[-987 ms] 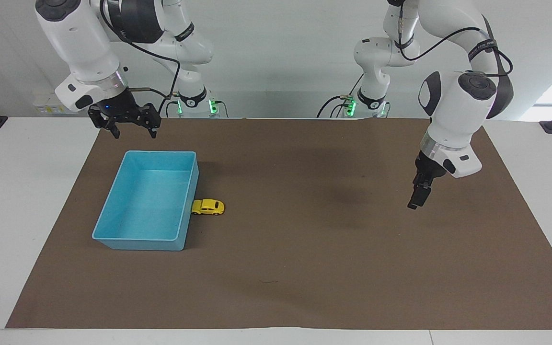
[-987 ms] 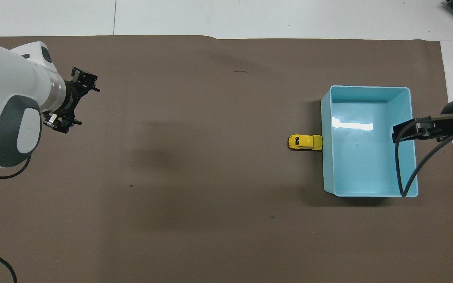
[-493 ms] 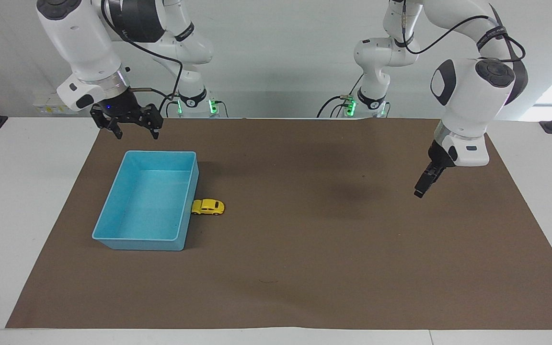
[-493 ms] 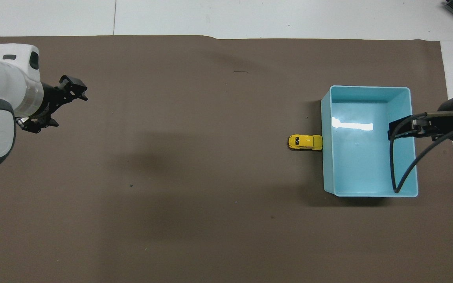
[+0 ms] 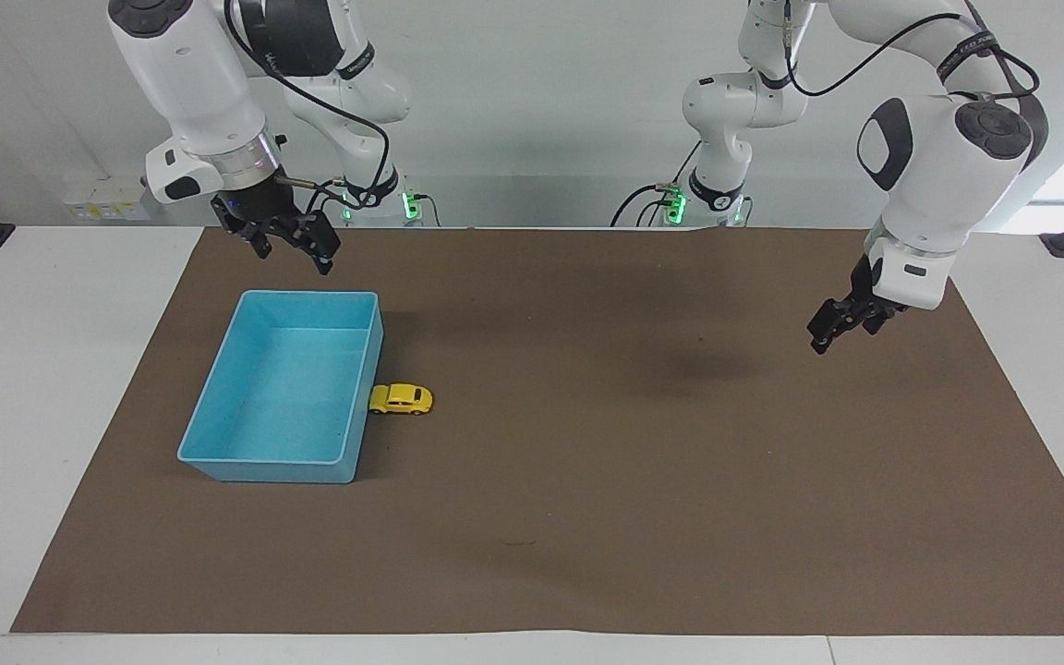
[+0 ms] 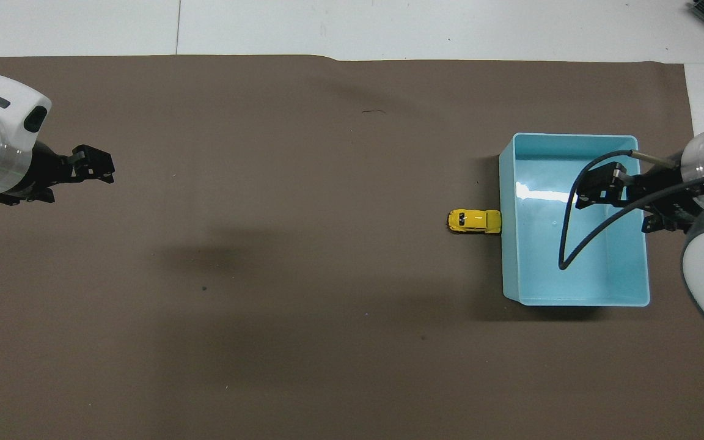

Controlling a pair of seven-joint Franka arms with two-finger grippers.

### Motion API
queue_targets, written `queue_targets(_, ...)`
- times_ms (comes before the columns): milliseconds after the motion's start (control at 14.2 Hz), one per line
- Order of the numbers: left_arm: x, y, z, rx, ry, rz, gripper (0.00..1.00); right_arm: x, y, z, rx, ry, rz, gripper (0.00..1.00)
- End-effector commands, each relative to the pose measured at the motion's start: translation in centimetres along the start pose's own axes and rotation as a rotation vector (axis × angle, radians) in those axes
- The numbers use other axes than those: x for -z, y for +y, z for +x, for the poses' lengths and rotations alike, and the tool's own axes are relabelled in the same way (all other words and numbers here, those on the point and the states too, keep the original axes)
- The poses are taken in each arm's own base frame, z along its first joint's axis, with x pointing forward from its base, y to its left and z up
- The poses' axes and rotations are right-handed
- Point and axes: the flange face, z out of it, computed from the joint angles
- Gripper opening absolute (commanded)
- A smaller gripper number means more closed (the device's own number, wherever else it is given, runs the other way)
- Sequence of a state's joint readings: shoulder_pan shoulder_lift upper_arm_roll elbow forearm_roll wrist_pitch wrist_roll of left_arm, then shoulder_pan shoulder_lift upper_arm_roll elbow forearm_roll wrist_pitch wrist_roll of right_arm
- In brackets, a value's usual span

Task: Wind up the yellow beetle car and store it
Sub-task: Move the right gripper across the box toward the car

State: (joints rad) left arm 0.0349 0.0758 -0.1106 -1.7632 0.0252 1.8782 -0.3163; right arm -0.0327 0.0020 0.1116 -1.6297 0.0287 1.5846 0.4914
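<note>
Facing view showed the yellow car (image 5: 400, 399) on the brown mat (image 5: 587, 480), lower left of centre in the frame, one end touching the outer long wall of the blue bin (image 5: 218, 406). Bin was empty. Car untouched, task looked barely begun.

Step in hand, my read: reach for the car. Best done by coming straight down with the fingers across the narrow body, clear of the bin wall, so the car isn't nudged or wedged. A light grip would do for something that small. After that, probably drag it back along the mat to wind it, then drop it in the bin.

Right gripper (image 5: 290, 242) hung in the upper left of the frame, over the mat by the bin's top edge, fingers apart, holding nothing. Left gripper (image 5: 839, 325) hung at the right over bare mat, fingers apart, holding nothing, well apart from the car.
</note>
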Motion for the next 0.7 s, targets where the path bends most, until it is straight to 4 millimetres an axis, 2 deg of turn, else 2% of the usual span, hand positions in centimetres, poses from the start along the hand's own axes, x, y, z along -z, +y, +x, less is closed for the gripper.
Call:
queue_targets(0,1.6,-0.8,-1.1,-0.116,-0.016,0.011,1.00,0.3,-0.6,-0.7,-0.138,0.004,0.026,1.00)
queue_targets(352,4.3,-0.7,-2.2,-0.191,-0.022,0.022,1.00,0.4,-1.8,-1.4,-0.354,0.005,0.029,1.00)
queue_targets(564,6.4,0.5,-2.7,-0.216,-0.022,0.025,1.00,0.2,-3.4,-2.0,-0.505,0.012,0.037,1.00)
queue_targets(634,6.7,0.8,-2.9,-0.222,-0.027,0.028,1.00,0.1,-4.5,-2.4,-0.554,0.017,0.045,1.00)
